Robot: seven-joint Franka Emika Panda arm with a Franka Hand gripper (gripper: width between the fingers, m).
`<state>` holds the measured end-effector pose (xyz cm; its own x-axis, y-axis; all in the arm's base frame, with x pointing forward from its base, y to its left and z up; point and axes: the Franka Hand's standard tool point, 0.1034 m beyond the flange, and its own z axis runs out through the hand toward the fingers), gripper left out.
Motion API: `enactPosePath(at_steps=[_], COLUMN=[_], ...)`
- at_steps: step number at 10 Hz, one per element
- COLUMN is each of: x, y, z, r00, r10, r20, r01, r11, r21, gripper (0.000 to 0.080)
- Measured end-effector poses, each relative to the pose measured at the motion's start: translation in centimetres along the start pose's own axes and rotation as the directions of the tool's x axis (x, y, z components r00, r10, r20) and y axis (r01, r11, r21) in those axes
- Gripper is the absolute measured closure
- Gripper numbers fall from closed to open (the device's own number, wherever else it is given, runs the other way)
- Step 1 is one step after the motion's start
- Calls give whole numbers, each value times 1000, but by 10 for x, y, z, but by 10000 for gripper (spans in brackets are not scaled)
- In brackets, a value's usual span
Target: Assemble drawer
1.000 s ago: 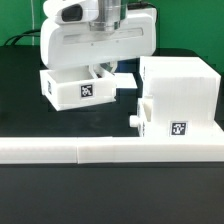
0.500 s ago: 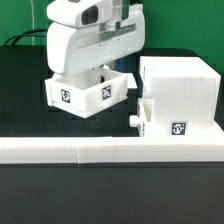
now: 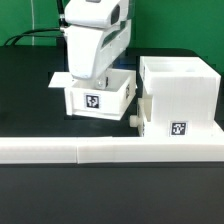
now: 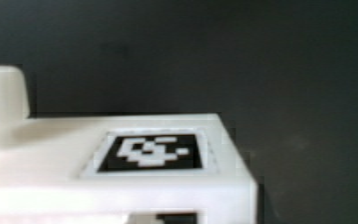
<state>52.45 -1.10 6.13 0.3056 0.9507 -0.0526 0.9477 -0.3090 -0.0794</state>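
White plastic tray (image 3: 97, 98) hangs under the claw (image 3: 100, 72), which seems clamped on its wall, just beside the housing (image 3: 180, 95) above the black counter (image 3: 25, 90). Square it with the housing's free slot, then slide in level to avoid jamming.

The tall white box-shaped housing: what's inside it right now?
A small white knobbed tray sits in the lower slot of the tall white box-shaped housing, tag and knob facing out. Its top is open; the walls hide the interior. A second tray is outside, under the gripper.
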Motion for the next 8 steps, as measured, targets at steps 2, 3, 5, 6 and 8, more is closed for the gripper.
enactPosePath(at_steps=[2, 3, 5, 6, 8], x=[-8, -11, -11, -9, -6], y=[2, 3, 3, 5, 7], z=[3, 2, 3, 3, 2], r00=[966, 941, 934, 934, 933], r10=[-257, -338, -357, -357, -360], r20=[15, 21, 22, 19, 21], r01=[257, 339, 357, 358, 361], r11=[966, 941, 934, 933, 932], r21=[-14, -13, -15, -42, -41], gripper=[757, 757, 757, 757, 757])
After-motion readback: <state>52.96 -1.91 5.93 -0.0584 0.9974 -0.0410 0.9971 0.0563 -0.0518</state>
